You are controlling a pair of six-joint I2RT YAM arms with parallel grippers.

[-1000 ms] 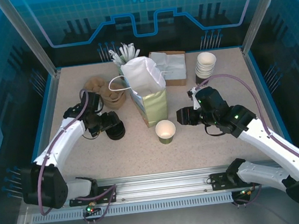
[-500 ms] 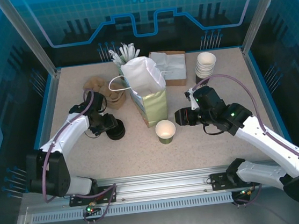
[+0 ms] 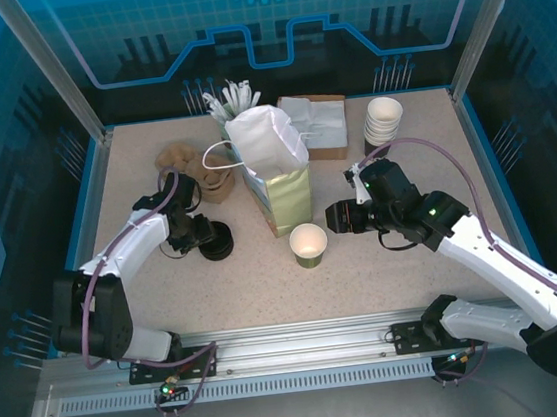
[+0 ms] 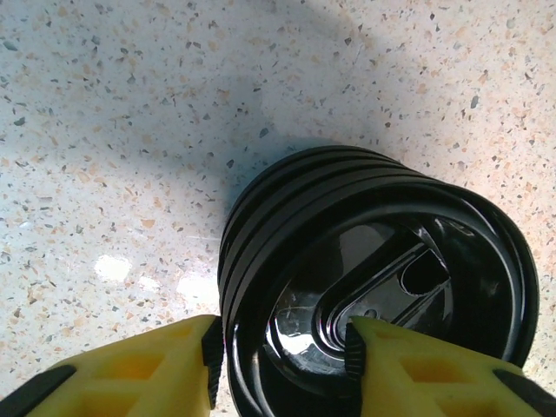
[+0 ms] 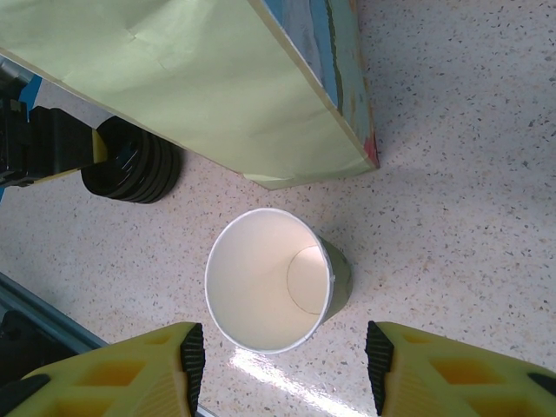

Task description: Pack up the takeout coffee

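The takeout coffee cup (image 3: 308,242) stands upright at the table's middle, olive-green outside, its top open and its white inside empty (image 5: 269,278). Just behind it stands the tall white and green paper bag (image 3: 280,173) (image 5: 191,87). My right gripper (image 3: 335,218) (image 5: 285,356) is open, above and to the right of the cup and clear of it. To the left sits a stack of black lids (image 3: 214,242) (image 4: 347,261) (image 5: 135,165). My left gripper (image 3: 199,233) (image 4: 282,347) is partly open across the top lid's rim, one pad outside the edge, the other on the lid's top.
A stack of lidless white-rimmed cups (image 3: 382,121) stands at the back right. A brown box of napkins (image 3: 314,124) and a holder of white utensils (image 3: 231,101) are behind the bag. Brown cardboard carriers (image 3: 193,168) lie at the back left.
The left jaws have closed from wide open to partly open across the top lid's rim. The right gripper has edged slightly left toward the cup and stayed open.
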